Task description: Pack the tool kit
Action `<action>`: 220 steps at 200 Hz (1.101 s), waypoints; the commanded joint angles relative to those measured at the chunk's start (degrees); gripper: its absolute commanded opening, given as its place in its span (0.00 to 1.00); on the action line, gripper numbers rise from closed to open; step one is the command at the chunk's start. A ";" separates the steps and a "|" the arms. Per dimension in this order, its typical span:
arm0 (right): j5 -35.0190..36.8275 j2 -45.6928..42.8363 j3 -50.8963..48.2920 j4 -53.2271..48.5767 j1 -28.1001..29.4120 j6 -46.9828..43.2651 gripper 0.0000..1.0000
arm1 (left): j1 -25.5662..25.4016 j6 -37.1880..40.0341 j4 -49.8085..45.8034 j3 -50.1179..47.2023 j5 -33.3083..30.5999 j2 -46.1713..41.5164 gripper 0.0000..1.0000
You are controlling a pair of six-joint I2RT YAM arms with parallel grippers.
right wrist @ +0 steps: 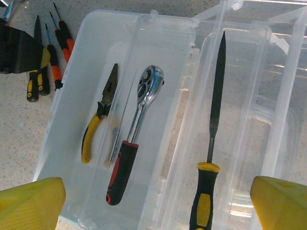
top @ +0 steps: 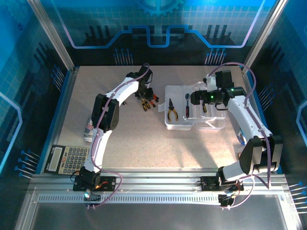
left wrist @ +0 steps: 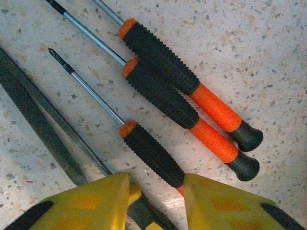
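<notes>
Two halves of the clear case [right wrist: 64, 143] lie spread open on the desk [top: 144, 143] under the right jaws, which gape at full width and hold nothing. Ahead of those jaws the case holds a ratchet [right wrist: 139, 120] and pliers [right wrist: 100, 110] side by side in the half to their left. A file [right wrist: 215, 110] lies alone in the half to their right.

Three screwdrivers [left wrist: 163, 96] lie loose on the desk ahead of the left jaws, side by side, tips pointing away. The left jaws stand partly apart, low over the desk. The butt of the nearest screwdriver [left wrist: 151, 153] runs in between them, but they are not clamped on it. A dark blade [left wrist: 43, 129] lies to their left, and its handle seems to reach into the gap too.

The step in hand looks like picking up that nearest screwdriver. To do it well, centre its handle in the gap, since it sits close to the right-hand jaw. Shift clear of the blade's handle so one close does not catch both. Then close on the ribbed black grip and lift straight up.
</notes>
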 commanded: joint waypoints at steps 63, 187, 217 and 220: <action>0.65 -0.56 -0.64 -0.84 0.23 -0.81 1.00 | -0.58 -0.59 -5.30 7.42 -2.06 2.46 0.43; 0.12 -0.91 -0.81 -0.91 -0.23 -1.14 1.00 | -1.17 1.12 -9.46 14.59 -5.75 10.29 0.47; 0.21 -0.99 -0.77 -0.90 -0.27 -1.33 1.00 | -1.20 1.52 -9.70 13.76 -6.08 10.43 0.46; 0.21 -0.98 -0.73 -0.94 -0.28 -1.33 1.00 | -1.19 1.62 -9.73 13.54 -6.08 10.43 0.46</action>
